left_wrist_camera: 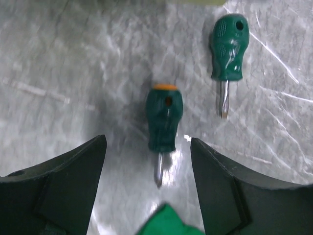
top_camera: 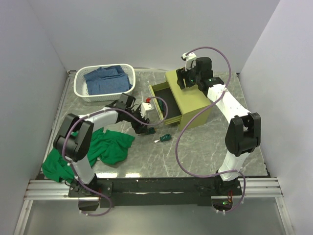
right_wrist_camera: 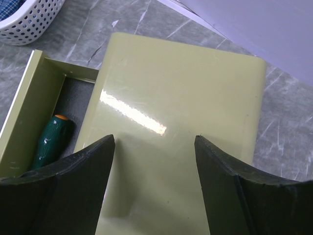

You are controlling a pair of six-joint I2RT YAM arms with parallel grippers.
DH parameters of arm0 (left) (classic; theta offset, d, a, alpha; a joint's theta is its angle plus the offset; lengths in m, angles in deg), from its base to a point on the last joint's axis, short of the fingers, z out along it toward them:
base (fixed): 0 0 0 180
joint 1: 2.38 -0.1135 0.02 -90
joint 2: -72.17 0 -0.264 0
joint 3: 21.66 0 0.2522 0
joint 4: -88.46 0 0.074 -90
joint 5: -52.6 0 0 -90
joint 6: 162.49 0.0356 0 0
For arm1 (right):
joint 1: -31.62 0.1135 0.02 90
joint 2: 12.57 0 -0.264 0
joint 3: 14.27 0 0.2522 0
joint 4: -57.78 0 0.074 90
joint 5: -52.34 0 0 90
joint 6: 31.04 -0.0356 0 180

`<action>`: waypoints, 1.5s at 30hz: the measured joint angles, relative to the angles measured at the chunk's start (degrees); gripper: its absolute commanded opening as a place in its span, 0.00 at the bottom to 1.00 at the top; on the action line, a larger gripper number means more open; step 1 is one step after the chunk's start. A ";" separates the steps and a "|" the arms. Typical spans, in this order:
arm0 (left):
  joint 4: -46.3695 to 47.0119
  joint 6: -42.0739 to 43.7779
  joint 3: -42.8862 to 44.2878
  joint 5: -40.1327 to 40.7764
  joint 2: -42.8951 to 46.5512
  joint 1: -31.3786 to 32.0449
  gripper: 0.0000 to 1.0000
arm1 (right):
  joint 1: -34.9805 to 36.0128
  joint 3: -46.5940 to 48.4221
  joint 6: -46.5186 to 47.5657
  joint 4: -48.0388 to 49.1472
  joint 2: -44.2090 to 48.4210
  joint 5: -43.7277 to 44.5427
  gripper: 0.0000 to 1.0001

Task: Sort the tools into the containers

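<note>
- L tool (left_wrist_camera: 147,143): fingers apart, nothing clamped. It hangs low over the desk (top_camera: 205,152), approx. in the middle, a bit to the left side.
- Between its fingers lies the orange-capped stubby screwdriver (left_wrist_camera: 164,122), flat on the desk. There is a gap to each finger, no contact. The blade end points toward the wrist, the orange cap away from it.
- The second stubby screwdriver (left_wrist_camera: 229,46) lies near it, more to the right edge, apart from the first one. It is also flat, and its blade points the same way.
- A corner of the green cloth (left_wrist_camera: 166,223) shows just below the blade tip of the first one. Most of the cloth is spread toward the near left corner.
- R tool (right_wrist_camera: 154,139): fingers apart, nothing between them. It hovers above the smooth top of the tool chest (right_wrist_camera: 186,98).
- The chest stands toward the far right corner of the desk. One drawer (right_wrist_camera: 24,107) is pulled out toward the left edge.
- Inside the drawer lies a green-handled screwdriver (right_wrist_camera: 51,142) with an orange cap, on dark lining. Its blade is hidden behind the finger.
- The white basket (top_camera: 105,82) sits at the far left corner, with a blue cloth (top_camera: 108,78) inside.
</note>
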 measured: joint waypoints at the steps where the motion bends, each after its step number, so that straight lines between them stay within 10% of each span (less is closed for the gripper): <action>1: -0.50 0.46 1.14 0.28 -1.03 0.63 0.74 | 0.00 0.00 0.02 0.00 0.00 0.02 0.75; 18: -7.91 7.89 8.35 6.49 -7.48 7.80 0.62 | 0.00 0.02 0.46 0.00 0.00 0.11 0.75; 31: -10.08 6.67 7.78 10.08 -7.69 8.50 0.05 | 0.00 0.02 0.44 0.00 0.00 0.35 0.75; 45: -18.45 -4.79 19.78 4.52 12.68 4.92 0.01 | 0.09 0.04 0.39 0.02 0.00 0.85 0.76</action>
